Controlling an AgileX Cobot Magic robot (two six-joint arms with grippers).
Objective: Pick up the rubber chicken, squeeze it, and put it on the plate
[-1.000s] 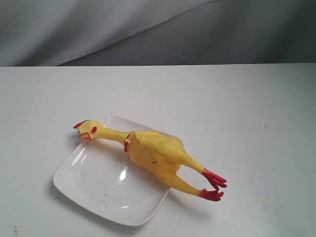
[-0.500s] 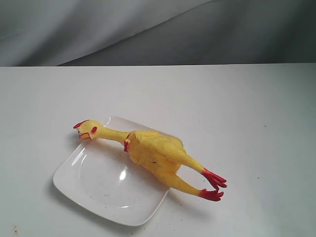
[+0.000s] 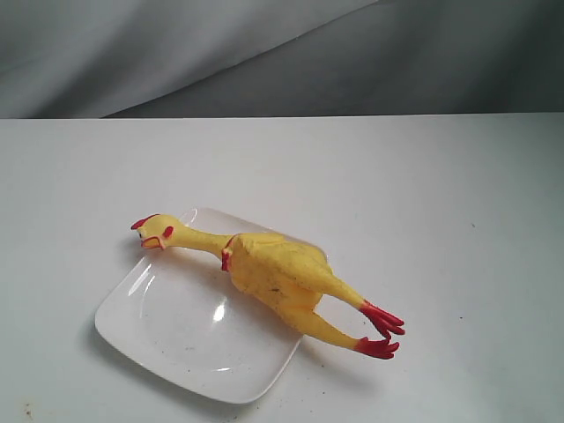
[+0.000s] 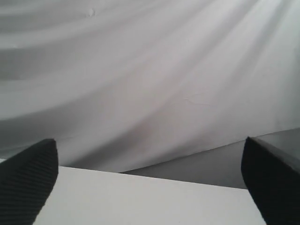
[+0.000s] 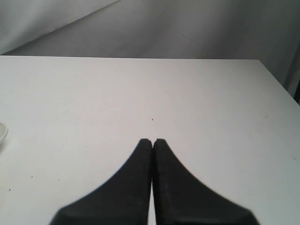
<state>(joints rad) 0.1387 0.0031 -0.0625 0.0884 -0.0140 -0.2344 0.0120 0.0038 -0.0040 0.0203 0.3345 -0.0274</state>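
Note:
The yellow rubber chicken (image 3: 278, 273) lies across the white square plate (image 3: 176, 330), its red-combed head past the plate's far left corner and its red feet hanging over the right edge onto the table. No gripper touches it, and neither arm shows in the exterior view. In the left wrist view my left gripper (image 4: 150, 180) stands wide open, its dark fingers (image 4: 28, 180) at the frame's two sides with only table and cloth between them. My right gripper (image 5: 152, 141) is shut with nothing in it, over bare table; a sliver of the plate (image 5: 2, 132) shows at that view's edge.
The white table (image 3: 423, 194) runs back to a far edge, with a grey cloth backdrop (image 3: 282, 53) behind it. In the right wrist view the table's edge (image 5: 276, 77) falls away at the side.

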